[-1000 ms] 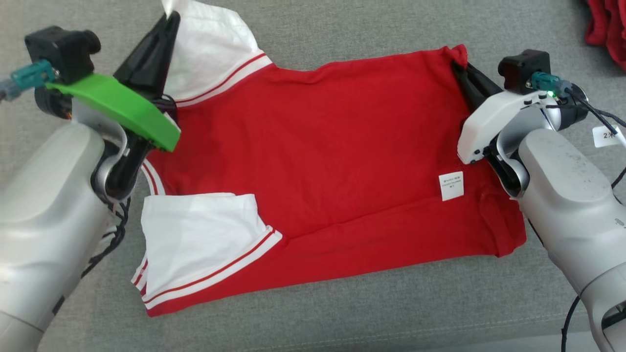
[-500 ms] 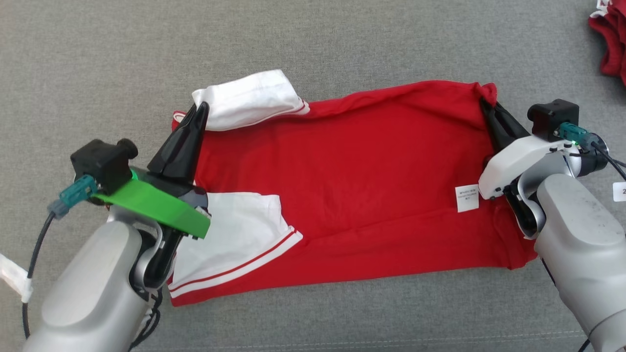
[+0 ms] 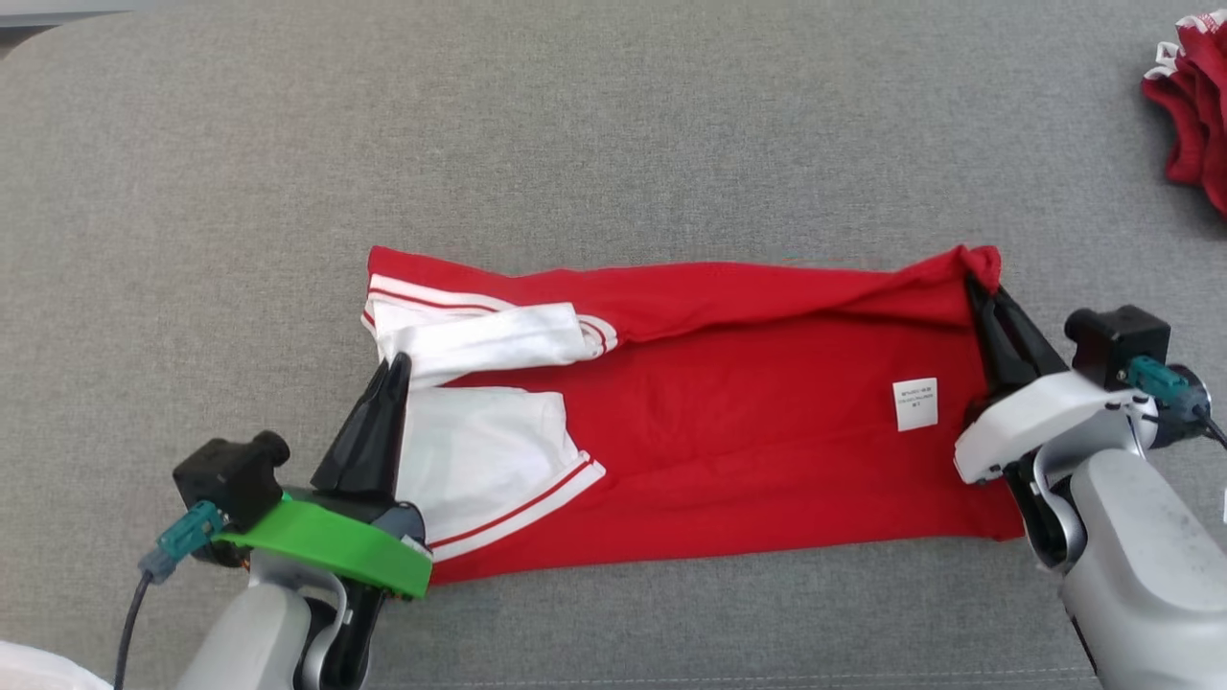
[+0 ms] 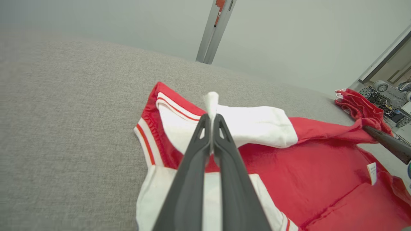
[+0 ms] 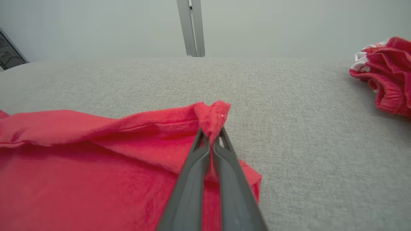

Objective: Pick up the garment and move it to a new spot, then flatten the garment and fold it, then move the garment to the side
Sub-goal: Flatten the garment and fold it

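Grey cushion [image 3: 613, 144], red garment [image 3: 748, 422], both claws pinching its edge

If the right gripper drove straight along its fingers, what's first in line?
Right gripper is shut on the jersey corner; past that, bare grey cushion lies ahead. Whether it would graze it is unclear.

The garment [image 3: 748, 441] was bright red, with 2 white sleeves [image 3: 479, 450] banded in white and thin red stripes. Its small label [image 3: 914, 403] was white with tiny dark print. The surface [image 3: 613, 144] was plain mottled grey. The left gripper [image 3: 397, 364] had black fingers and a bright green mount [image 3: 326, 551]. The right gripper [image 3: 978, 286] had black fingers and a white housing [image 3: 1045, 422]. A connector [image 3: 187, 539] was teal. The crumpled cloth [image 3: 1189, 125] was red with white trim.
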